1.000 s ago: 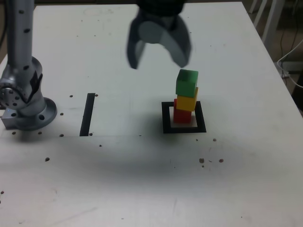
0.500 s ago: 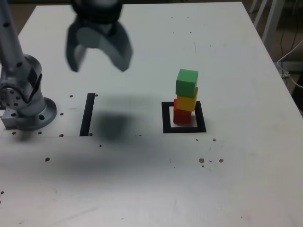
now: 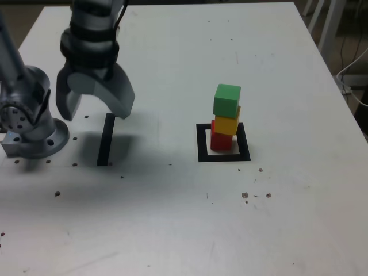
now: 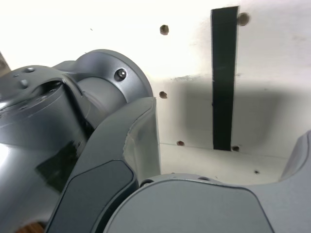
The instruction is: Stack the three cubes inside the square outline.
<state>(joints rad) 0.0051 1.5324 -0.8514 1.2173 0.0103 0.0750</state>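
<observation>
Three cubes stand stacked inside the square outline [image 3: 201, 144] at the exterior view's right: the red cube [image 3: 221, 140] at the bottom, the yellow cube [image 3: 227, 123] on it, the green cube [image 3: 226, 100] on top, slightly askew. My gripper [image 3: 95, 112] hangs open and empty far to the exterior view's left of the stack, above the near end of a straight black tape strip [image 3: 106, 141]. In the wrist view my gripper [image 4: 223, 160] shows its two spread fingers with nothing between them; the cubes are out of that view.
The arm's grey base [image 3: 29, 121] stands at the exterior view's left edge, seen close in the wrist view as the base [image 4: 73, 111]. The black strip [image 4: 224, 77] lies beside it. Small screw holes [image 3: 253, 195] dot the white table [image 3: 172, 218].
My open gripper has swung from above the stack to the exterior view's left and come down over the black strip. The stack has not moved.
</observation>
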